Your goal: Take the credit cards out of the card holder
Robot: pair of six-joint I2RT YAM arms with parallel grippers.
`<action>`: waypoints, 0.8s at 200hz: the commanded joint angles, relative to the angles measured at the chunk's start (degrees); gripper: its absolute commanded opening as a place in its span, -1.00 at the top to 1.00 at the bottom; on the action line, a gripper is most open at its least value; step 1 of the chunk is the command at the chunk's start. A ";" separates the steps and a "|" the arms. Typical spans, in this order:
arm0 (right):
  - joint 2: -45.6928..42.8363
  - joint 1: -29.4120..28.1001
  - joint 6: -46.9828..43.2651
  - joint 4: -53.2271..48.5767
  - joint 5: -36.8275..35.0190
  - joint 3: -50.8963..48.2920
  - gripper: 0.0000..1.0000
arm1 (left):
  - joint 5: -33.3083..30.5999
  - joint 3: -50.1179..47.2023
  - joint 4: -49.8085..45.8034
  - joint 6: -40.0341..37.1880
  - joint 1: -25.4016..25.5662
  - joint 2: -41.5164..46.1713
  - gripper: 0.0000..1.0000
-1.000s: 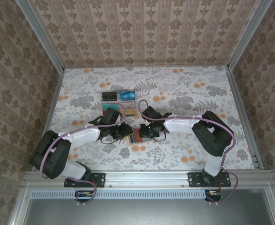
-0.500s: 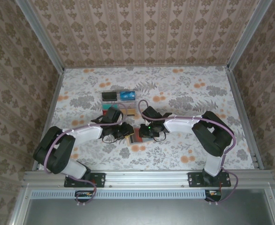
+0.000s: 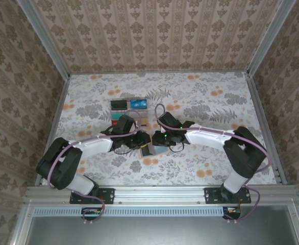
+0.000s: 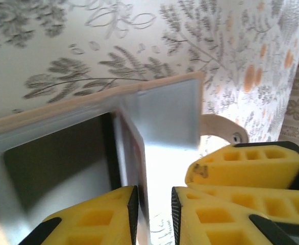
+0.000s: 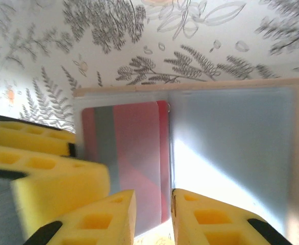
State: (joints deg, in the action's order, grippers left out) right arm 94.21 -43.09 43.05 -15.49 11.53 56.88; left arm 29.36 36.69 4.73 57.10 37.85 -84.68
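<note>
Right claw (image 5: 153, 201), narrowly parted and empty, hangs over the red plastic card (image 5: 134, 153) pocketed in the open tan bifold card holder (image 5: 231, 153). Left claw (image 4: 153, 198) straddles its raised leaf, but we cannot tell whether it grips. We steady the holder and draw the card straight along its pocket.

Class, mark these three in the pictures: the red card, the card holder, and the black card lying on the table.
red card (image 5: 134, 153): right wrist view, middle of its face.
card holder (image 5: 231, 148): right wrist view, blue-grey inner panel.
black card (image 3: 120, 104): top external view, middle of its face.

Right claw (image 5: 153, 195) parted over red card (image 5: 138, 153) in open card holder (image 5: 231, 148).
</note>
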 commanded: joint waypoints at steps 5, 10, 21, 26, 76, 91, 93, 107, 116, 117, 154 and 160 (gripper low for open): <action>-6.23 0.64 -1.80 -5.37 -7.40 -1.37 0.44 | 1.51 0.70 6.78 2.68 1.68 -2.24 0.44; -7.40 0.77 -1.91 -6.13 -8.69 -1.83 0.44 | 1.73 0.86 7.72 2.98 1.87 -2.74 0.43; -9.83 1.07 -2.19 -7.08 -11.09 -2.80 0.43 | 2.06 1.56 9.35 3.41 2.52 -4.06 0.41; -10.98 1.28 -2.33 -7.27 -11.82 -3.36 0.42 | 2.18 1.94 9.81 3.45 2.80 -4.77 0.40; -15.28 1.96 -4.29 -5.44 -10.55 -5.27 0.43 | 2.02 3.35 11.35 4.38 2.40 -8.17 0.17; -13.29 1.87 -4.36 -4.75 -8.53 -4.79 0.45 | 1.43 2.29 11.31 4.49 1.49 -6.44 0.14; -12.97 1.87 -4.37 -4.56 -8.30 -4.79 0.45 | 1.32 2.26 11.28 4.50 1.43 -6.19 0.14; -11.28 1.89 -4.28 -3.40 -6.18 -4.22 0.46 | 0.83 1.57 9.87 4.04 1.14 -4.80 0.12; -9.90 1.70 -4.29 -3.08 -5.28 -3.65 0.46 | 0.37 1.11 9.02 3.94 1.01 -3.81 0.12; -9.74 1.70 -4.29 -3.11 -5.20 -3.59 0.46 | 0.31 0.98 8.95 3.83 1.01 -3.68 0.12; -2.52 1.09 -4.01 -4.72 -3.63 0.16 0.47 | -0.97 -0.92 4.90 3.60 -0.75 -0.90 0.16; -1.41 1.12 -3.82 -4.90 -3.46 0.46 0.48 | -1.04 -0.85 4.20 3.46 -0.78 -0.92 0.17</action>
State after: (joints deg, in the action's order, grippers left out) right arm 89.08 -41.54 39.20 -19.51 5.85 54.41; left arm 29.52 36.91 12.99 60.88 37.93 -86.98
